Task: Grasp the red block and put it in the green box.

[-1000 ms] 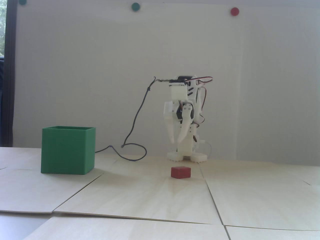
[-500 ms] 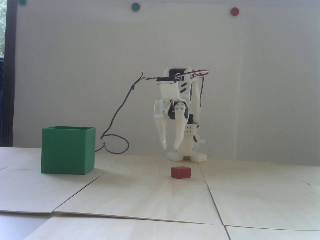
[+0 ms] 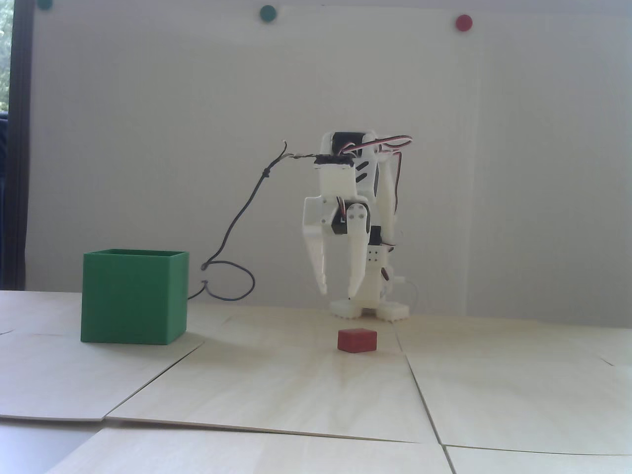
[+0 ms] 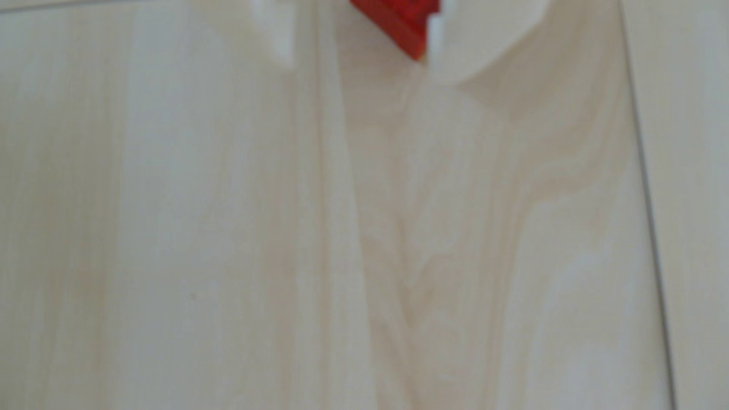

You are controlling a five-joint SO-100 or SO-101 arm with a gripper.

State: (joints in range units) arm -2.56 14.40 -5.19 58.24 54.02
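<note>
Red block (image 3: 357,341) lies flat on pale wood-grain table (image 3: 276,390), right of centre in the fixed view, near side of the arm's base. Nothing touches it.

White end effector (image 3: 336,293) hangs above the block, up off the table, tips pointing down. Fingers spread, nothing between them. Left finger (image 3: 316,264) sits a little left of the block; right fingertip lines up roughly over it.

Green box (image 3: 134,295) stands upright on the table at left, well apart from both block and arm, open top facing up. Inside not visible from this angle.

Dark cable (image 3: 237,222) runs from the top of the arm down leftward and loops on the table just right of the box's far corner.

Wrist view: blurred. Corner of the red block (image 4: 398,23) pokes in at the top edge between two white fingertips (image 4: 282,35); below it, bare wood grain and a panel seam at right.
</note>
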